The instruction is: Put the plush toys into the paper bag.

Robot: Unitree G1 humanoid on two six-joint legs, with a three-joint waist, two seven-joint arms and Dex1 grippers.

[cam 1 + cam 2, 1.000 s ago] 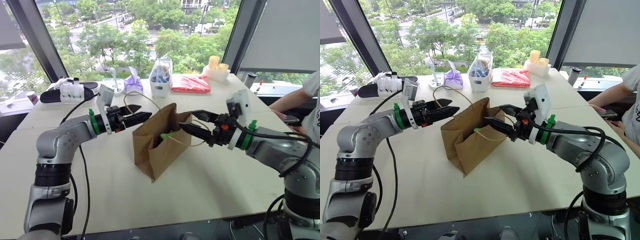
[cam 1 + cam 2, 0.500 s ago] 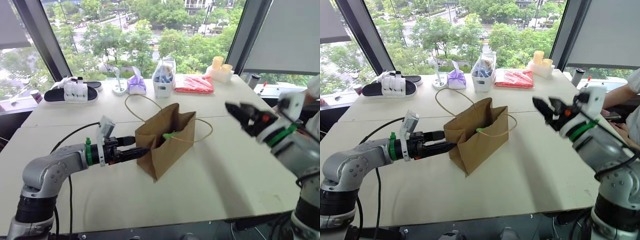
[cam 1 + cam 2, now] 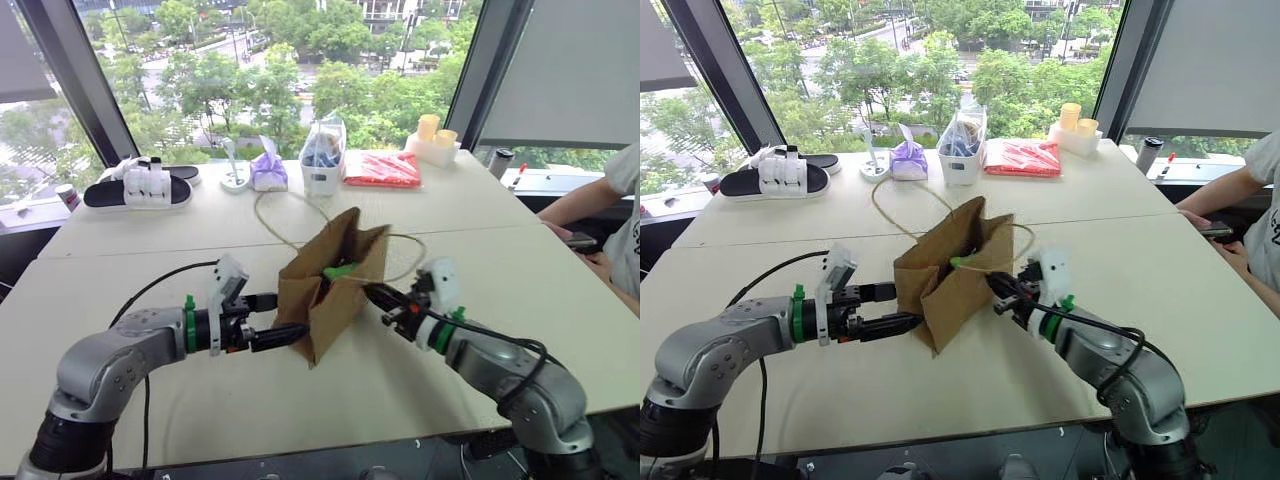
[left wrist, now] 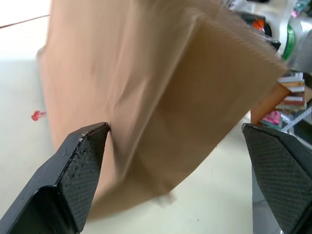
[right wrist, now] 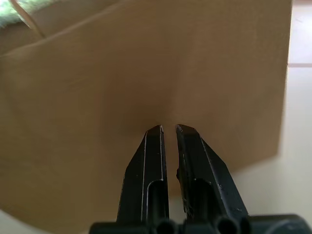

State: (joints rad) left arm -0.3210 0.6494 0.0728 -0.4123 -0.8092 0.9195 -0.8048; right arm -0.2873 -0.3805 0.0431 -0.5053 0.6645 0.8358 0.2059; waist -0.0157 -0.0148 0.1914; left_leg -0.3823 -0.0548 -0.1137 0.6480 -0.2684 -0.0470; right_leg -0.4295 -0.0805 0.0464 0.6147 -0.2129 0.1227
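The brown paper bag (image 3: 335,300) stands open at the middle of the table, its cord handles lying over the rim. A light green plush toy (image 3: 341,270) peeks over the rim inside it. My left gripper (image 3: 277,320) is open and low on the bag's left side. In the left wrist view its fingers (image 4: 83,165) straddle the bag's corner. My right gripper (image 3: 372,293) is shut, its tips against the bag's right wall (image 5: 146,73) with nothing between them.
Along the far edge stand a pair of black-soled sandals with white straps (image 3: 140,185), a purple bundle (image 3: 268,170), a clear bag with blue contents (image 3: 322,160), a red packet (image 3: 382,168) and yellow cups (image 3: 435,135). A person's arm (image 3: 600,200) rests at the right edge.
My right arm swung down from high on the right to the bag's right wall, and its fingers closed. My left arm sank and drew back along the bag's left side, still open.
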